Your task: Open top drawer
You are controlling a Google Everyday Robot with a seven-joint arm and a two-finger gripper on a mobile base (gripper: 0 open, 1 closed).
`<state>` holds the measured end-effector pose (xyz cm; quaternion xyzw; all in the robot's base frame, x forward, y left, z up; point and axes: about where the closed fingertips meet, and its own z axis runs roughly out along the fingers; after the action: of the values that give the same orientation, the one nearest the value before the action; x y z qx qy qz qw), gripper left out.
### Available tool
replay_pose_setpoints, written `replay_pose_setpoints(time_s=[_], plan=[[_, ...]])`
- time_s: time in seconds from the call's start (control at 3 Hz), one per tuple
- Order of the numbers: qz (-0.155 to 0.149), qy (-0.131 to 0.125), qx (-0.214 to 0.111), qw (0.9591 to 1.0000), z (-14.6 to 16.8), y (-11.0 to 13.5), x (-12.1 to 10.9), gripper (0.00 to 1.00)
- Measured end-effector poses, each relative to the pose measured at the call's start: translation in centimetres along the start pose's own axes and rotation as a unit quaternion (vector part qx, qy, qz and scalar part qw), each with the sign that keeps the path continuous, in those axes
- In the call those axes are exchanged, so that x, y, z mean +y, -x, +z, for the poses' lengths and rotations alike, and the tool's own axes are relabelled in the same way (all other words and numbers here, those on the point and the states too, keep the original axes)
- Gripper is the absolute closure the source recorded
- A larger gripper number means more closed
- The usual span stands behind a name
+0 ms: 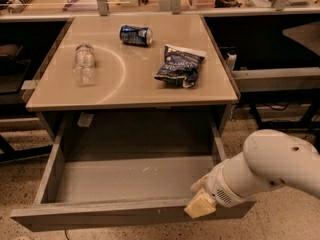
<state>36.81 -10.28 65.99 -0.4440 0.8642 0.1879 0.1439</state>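
One top drawer (100, 215) is recorded, and we find it drawn well out from under the surface (135, 86), its grey front panel nearest the camera and its plain grey tray open to view. We see nothing lying in the tray apart from a pale scrap at the back left and a few pale flecks on its floor, right of centre.

One gripper (200, 205) is in view, on one white arm (270, 171) that enters from the lower right. Its cream-coloured tip sits at the top edge of the drawer front, towards the right-hand end, and appears to touch that edge. We cannot tell whether the gripper is open or closed, because the wrist housing covers most of it.

Three items lie on the surface, all apart from one another:
- One clear plastic bottle (83, 63), on its side, at the left.
- One blue can (135, 35), on its side, towards the back and near the middle.
- One dark blue crumpled bag (180, 66), right of centre, just forward of the can.

One faint curved mark runs across the surface beside the bottle.
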Motion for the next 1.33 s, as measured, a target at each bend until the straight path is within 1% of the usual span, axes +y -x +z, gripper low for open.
replay_pose_setpoints(time_s=[1.33], plan=[[0.008, 0.005, 0.000, 1.0000, -0.17, -0.47, 0.48, 1.00]])
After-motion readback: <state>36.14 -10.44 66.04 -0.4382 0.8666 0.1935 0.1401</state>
